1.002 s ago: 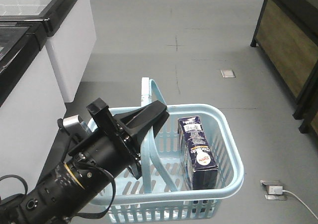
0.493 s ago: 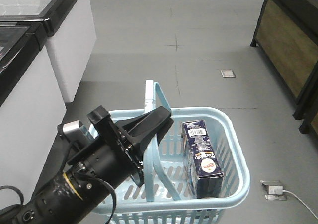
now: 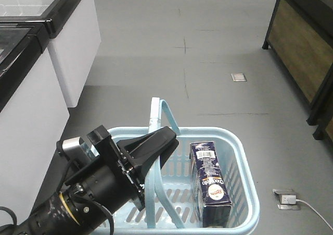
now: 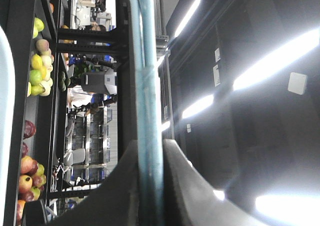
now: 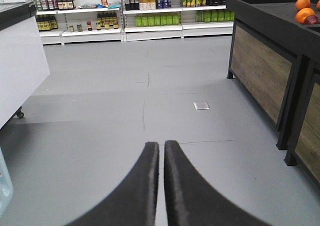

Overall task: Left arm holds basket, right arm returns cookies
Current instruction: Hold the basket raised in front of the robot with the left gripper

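Two claws are entered, left first. The left gripper (image 3: 165, 139) has pointed, matte black fingers (image 4: 182, 186) clamped on the hoop handle (image 3: 167, 110) of the basket (image 3: 248, 193); the left wrist view shows the smooth pale blue bar running straight between them. Behind it, the left arm (image 3: 99, 188) has a black barrel with a yellow ring (image 3: 66, 206) and a small silver-grey block (image 3: 73, 144). The right gripper (image 5: 161, 148) has its tapered fingers brought together on nothing and points at bare grey floor (image 5: 125, 85), well apart from the basket. The basket is glossy moulded plastic with vertically slotted walls and a rounded rim. Inside it, right of the handle, stands the cookies carton (image 3: 209, 175), upright: rigid navy card, rectangular, with a white barcode label uppermost and a round red-and-white logo lower down. In my judgement the holding step is in hand and the return has not yet begun. The next move calls for the right claw to part, come down beside the handle and take the carton by its narrow upper end, which should pinch firmly but may slip on the slick print. The surroundings are a white cabinet (image 3: 67, 42), a wood-panelled stand (image 3: 302, 47) and stocked shelves (image 5: 150, 5).
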You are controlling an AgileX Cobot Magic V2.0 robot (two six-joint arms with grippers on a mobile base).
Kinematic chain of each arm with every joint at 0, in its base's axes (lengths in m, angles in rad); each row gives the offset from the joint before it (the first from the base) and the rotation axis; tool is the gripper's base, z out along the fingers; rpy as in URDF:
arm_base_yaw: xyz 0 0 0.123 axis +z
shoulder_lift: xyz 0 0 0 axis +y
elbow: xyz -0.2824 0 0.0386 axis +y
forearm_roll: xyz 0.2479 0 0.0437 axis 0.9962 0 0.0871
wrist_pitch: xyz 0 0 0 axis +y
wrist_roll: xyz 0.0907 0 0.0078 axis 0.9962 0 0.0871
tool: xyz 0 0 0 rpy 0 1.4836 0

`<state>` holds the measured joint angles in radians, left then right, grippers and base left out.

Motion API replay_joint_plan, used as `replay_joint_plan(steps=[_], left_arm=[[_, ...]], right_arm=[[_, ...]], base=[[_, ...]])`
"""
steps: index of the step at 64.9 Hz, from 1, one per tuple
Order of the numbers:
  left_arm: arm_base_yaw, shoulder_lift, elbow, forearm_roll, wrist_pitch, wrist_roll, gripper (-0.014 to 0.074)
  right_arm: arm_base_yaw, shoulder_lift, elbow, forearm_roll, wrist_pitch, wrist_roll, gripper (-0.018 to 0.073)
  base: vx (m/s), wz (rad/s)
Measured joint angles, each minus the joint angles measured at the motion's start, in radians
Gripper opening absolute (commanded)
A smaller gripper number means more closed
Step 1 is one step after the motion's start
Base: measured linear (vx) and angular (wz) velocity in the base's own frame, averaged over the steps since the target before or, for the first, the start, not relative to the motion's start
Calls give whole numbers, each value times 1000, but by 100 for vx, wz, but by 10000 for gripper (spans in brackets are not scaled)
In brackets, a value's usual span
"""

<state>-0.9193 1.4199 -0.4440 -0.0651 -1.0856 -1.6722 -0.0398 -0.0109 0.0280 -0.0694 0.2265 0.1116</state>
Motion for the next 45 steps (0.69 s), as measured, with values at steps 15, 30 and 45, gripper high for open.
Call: replay_joint_plan(steps=[15, 30, 45], left_arm=[[0, 0, 0, 13, 0, -12, -3], [0, 0, 0, 13, 0, -15, -3], [0, 0, 0, 13, 0, -15, -3]], right_arm=[[0, 0, 0, 0, 0, 0, -6], [0, 0, 0, 0, 0, 0, -6], [0, 0, 0, 0, 0, 0, -6]], base=[[0, 0], [0, 0], [0, 0]])
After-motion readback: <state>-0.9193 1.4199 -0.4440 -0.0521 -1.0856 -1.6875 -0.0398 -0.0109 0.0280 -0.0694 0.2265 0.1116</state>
